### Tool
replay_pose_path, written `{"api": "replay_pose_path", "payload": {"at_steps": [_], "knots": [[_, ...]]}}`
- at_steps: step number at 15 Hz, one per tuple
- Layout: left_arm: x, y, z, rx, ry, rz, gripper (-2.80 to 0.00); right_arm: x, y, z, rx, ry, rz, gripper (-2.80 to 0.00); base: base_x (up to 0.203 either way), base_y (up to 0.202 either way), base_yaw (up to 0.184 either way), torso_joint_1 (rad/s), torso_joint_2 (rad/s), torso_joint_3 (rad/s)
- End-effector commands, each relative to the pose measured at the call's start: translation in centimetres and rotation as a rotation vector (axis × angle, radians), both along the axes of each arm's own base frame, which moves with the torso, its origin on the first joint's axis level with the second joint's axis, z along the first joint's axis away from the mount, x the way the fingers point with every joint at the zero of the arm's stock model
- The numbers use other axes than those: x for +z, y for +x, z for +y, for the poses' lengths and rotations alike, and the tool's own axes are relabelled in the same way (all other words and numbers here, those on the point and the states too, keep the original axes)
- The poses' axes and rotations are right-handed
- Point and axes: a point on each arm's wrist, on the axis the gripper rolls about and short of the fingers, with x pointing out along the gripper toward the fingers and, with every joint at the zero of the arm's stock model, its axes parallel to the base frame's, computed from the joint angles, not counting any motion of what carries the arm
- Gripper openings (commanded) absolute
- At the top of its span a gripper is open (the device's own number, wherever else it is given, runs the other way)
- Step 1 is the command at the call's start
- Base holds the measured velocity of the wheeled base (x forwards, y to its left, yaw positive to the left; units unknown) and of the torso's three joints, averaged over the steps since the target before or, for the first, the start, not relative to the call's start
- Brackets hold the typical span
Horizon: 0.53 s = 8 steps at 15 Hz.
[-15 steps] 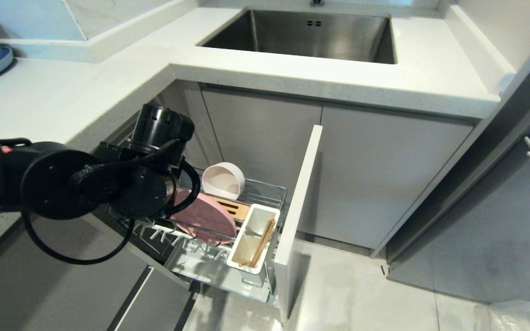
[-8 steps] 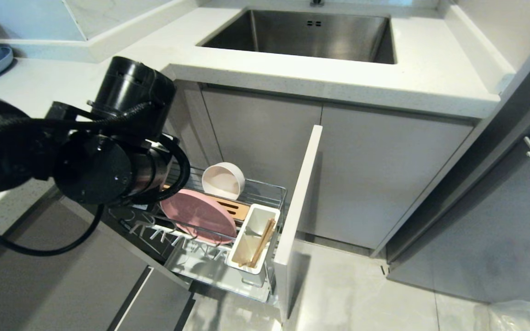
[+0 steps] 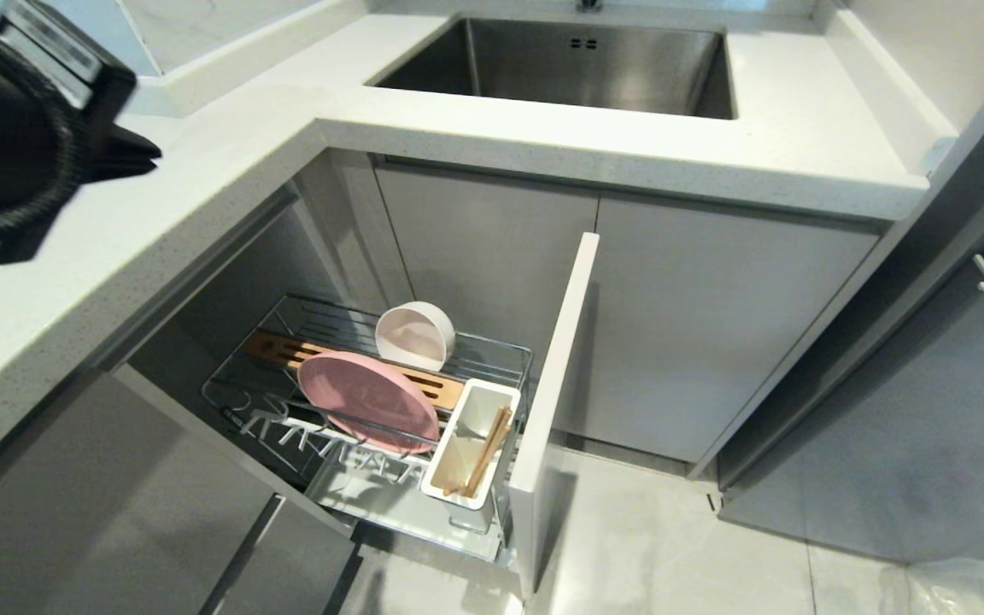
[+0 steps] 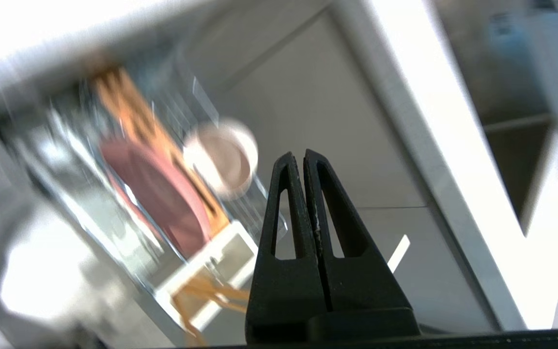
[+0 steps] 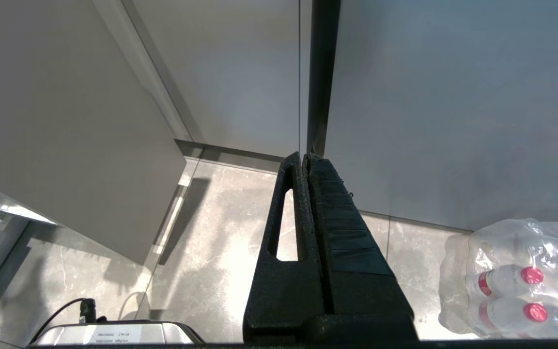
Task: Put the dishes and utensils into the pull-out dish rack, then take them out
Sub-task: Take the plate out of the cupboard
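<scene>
The pull-out dish rack (image 3: 505, 352) stands pulled out below the counter. A pink plate (image 3: 368, 400) leans upright in its prongs, in front of the wooden strip (image 3: 274, 346). Behind it a cream bowl (image 3: 413, 335) rests on its side. Wooden chopsticks (image 3: 488, 448) lie in the white caddy (image 3: 458, 500). My left arm (image 3: 22, 128) is high over the counter at the far left, well clear of the rack. Its gripper (image 4: 302, 155) is shut and empty, looking down at the plate (image 4: 158, 194) and the bowl (image 4: 223, 157). My right gripper (image 5: 303, 157) hangs parked and shut above the floor.
The rack's grey front panel (image 3: 556, 359) juts out toward the floor. A steel sink (image 3: 577, 60) sits in the white counter (image 3: 202, 171) at the back. A wrapped pack of water bottles (image 5: 521, 281) lies on the floor beside my right arm.
My left arm has lifted out of the rack, up and to the left, to above the counter. The pink plate stays standing in the prongs.
</scene>
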Motion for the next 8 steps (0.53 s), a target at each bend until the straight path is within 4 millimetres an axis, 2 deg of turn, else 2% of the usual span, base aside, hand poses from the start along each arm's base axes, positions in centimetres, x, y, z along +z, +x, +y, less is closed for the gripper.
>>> {"api": "replay_pose_path", "payload": {"at_steps": [1, 3, 5, 8], "knots": [[2.3, -3.4, 3.4, 0.022, 0.072, -0.089, -2.8, 0.0, 0.0, 0.0, 0.0, 0.001, 0.002, -2.8, 0.0, 0.0, 0.0, 0.0, 0.0, 0.0], [3.5, -5.6, 6.1, 0.074, 0.16, -0.14, -2.8, 0.0, 0.0, 0.0, 0.0, 0.001, 0.002, -2.8, 0.0, 0.0, 0.0, 0.0, 0.0, 0.0], [4.3, -9.2, 8.6, 0.045, 0.25, -0.214, -2.8, 0.0, 0.0, 0.0, 0.0, 0.001, 0.002, -2.8, 0.0, 0.0, 0.0, 0.0, 0.0, 0.0], [3.4, -15.1, 10.3, -0.017, 0.403, -0.301, -2.8, 0.0, 0.0, 0.0, 0.0, 0.001, 0.002, -2.8, 0.0, 0.0, 0.0, 0.0, 0.0, 0.0]]}}
